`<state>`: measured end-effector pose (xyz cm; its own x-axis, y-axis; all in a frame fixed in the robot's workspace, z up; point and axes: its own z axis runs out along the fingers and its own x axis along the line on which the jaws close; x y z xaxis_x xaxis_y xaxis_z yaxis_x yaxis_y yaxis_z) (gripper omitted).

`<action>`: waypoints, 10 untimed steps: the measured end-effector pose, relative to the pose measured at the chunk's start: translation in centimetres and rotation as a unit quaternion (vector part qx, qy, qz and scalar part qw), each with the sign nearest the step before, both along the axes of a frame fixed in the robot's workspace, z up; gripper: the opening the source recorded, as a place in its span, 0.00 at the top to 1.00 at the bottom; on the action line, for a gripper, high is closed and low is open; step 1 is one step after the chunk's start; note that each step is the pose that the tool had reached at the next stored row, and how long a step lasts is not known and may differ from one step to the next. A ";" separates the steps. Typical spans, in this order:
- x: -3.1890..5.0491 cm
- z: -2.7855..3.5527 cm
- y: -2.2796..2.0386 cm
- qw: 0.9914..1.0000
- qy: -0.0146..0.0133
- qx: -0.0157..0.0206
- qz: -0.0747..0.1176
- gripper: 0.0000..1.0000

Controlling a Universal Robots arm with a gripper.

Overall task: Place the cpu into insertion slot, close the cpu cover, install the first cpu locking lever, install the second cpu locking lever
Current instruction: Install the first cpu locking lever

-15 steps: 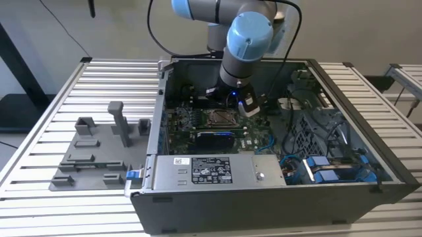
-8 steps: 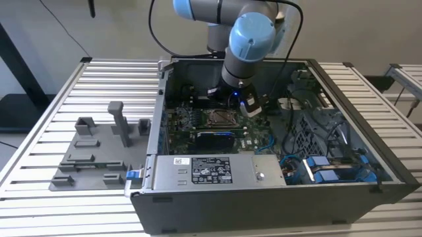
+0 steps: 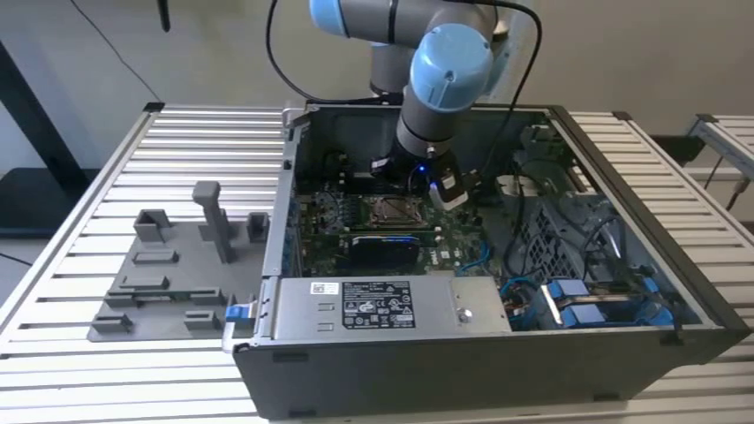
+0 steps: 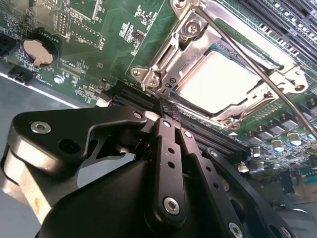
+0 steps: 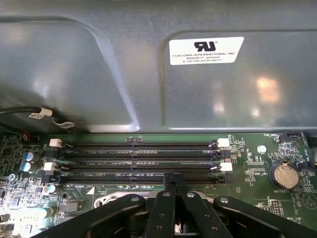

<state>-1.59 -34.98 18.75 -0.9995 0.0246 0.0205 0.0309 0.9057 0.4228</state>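
Second wrist view, gripper (image 4: pixel 169 111) closed, near cpu (image 4: pixel 215 83)

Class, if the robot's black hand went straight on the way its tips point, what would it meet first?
Most likely the long black memory slots on the green circuit board, beside the silver-rimmed square socket. The black hand points at them from close above, though depth is unclear.

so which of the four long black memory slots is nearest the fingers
The slot farthest from the grey case wall; the fingers overlap it, while the other three lie beyond.
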 end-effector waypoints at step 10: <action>0.00 -0.17 -0.01 1.000 0.000 0.001 -0.007 0.89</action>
